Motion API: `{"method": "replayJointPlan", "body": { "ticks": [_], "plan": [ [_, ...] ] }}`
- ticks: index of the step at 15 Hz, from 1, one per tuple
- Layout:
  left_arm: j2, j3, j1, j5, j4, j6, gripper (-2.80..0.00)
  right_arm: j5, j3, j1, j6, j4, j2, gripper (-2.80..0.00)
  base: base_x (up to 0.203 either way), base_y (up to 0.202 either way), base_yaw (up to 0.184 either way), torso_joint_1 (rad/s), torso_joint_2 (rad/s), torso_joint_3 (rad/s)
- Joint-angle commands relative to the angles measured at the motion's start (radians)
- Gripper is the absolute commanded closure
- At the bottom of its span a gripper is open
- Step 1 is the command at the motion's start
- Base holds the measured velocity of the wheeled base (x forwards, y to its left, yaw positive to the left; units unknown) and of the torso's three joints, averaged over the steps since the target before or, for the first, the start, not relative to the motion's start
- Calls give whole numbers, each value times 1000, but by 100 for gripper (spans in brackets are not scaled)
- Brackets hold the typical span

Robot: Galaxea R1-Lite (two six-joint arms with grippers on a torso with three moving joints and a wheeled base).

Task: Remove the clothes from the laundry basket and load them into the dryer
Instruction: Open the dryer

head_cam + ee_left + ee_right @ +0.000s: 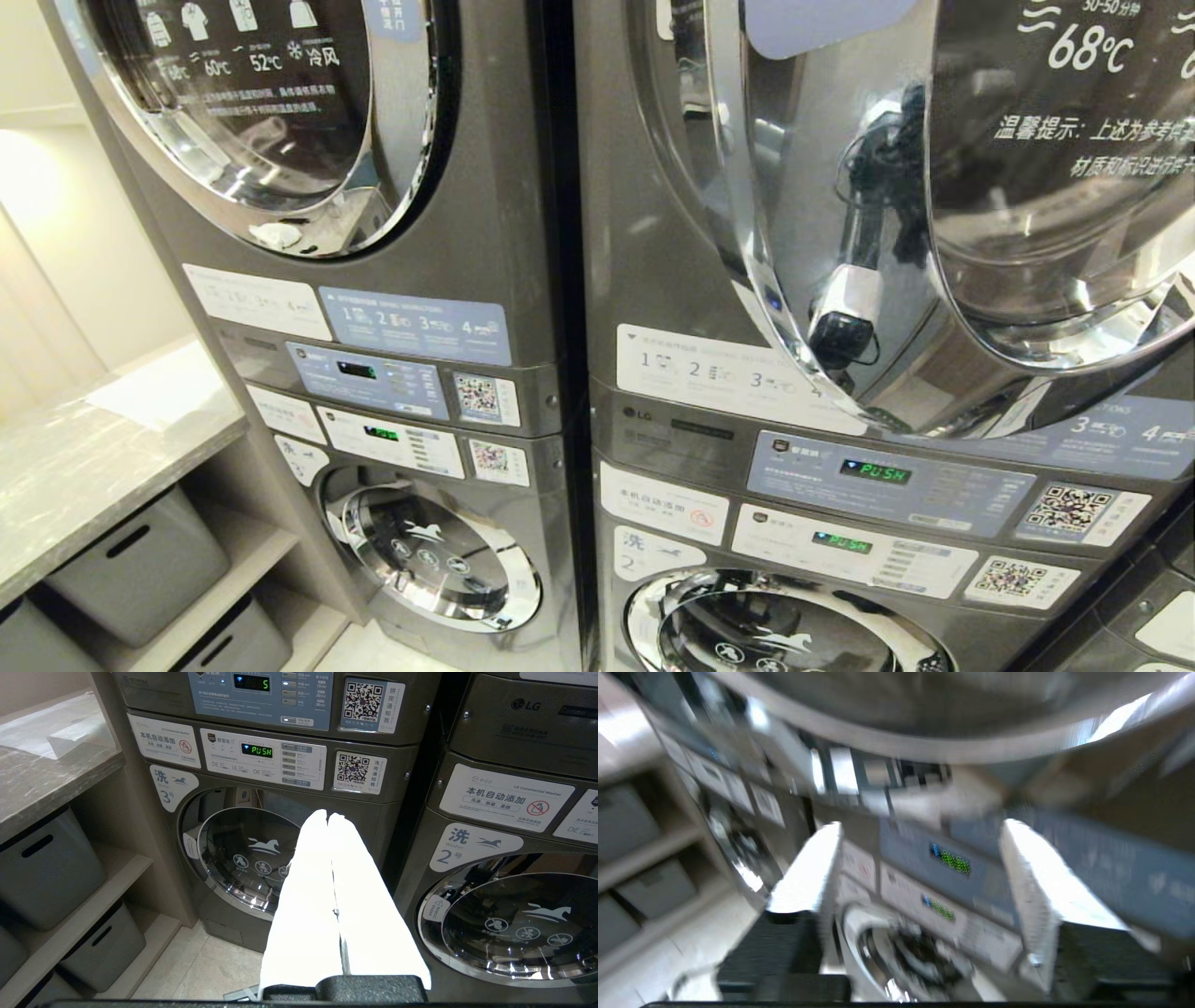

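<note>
The dark grey front-loading dryer (653,233) fills the right of the head view, the upper unit of a stacked pair. Its round chrome-rimmed glass door (980,215) stands swung open toward the camera, white printed text on the glass. The chrome rim mirrors a black-and-white robot arm. The door covers the drum opening from here, so what lies inside cannot be told. No clothes and no laundry basket show in any view.

Under the door runs a blue-grey control panel (887,485) with a green lit "PUSH" display, and below it the round porthole of the lower washer (775,625). To the left stands a second grey stacked pair (392,327) with both doors closed.

The right gripper (920,868) appears only in its own wrist view, which is smeared. Its two white fingers (808,872) stand well apart with nothing between them, touching nothing, and point at the lit panels below the open door's rim.

The left gripper (329,816) hangs in front of the lower washer numbered 3 (243,858), its white fingers (308,882) pressed together, empty.

At far left a grey marbled countertop (84,457) carries a white sheet, and beneath it wooden shelves hold grey plastic storage bins (140,569) with slot handles; their contents are hidden.
</note>
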Motion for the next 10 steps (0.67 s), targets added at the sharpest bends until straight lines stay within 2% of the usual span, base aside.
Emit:
{"method": "replayJointPlan", "body": {
  "ticks": [1, 4, 5, 8, 10],
  "plan": [
    [-2, 0, 0, 0, 0, 0, 0, -40, 165, -2, -3, -1, -61, 0, 0, 0, 0, 0, 0, 0],
    [-2, 0, 0, 0, 0, 0, 0, -61, 342, -20, -1, -32, -66, 0, 0, 0, 0, 0, 0, 0],
    [-2, 0, 0, 0, 0, 0, 0, -33, 378, -78, -3, -67, -64, 0, 0, 0, 0, 0, 0, 0],
    [-2, 0, 0, 0, 1, 0, 0, 146, 556, -304, -60, -259, -81, 0, 0, 0, 0, 0, 0, 0],
    [-2, 0, 0, 0, 0, -2, 0, 229, 578, -412, -88, -254, -158, 0, 0, 0, 0, 0, 0, 0]
  ]
}}
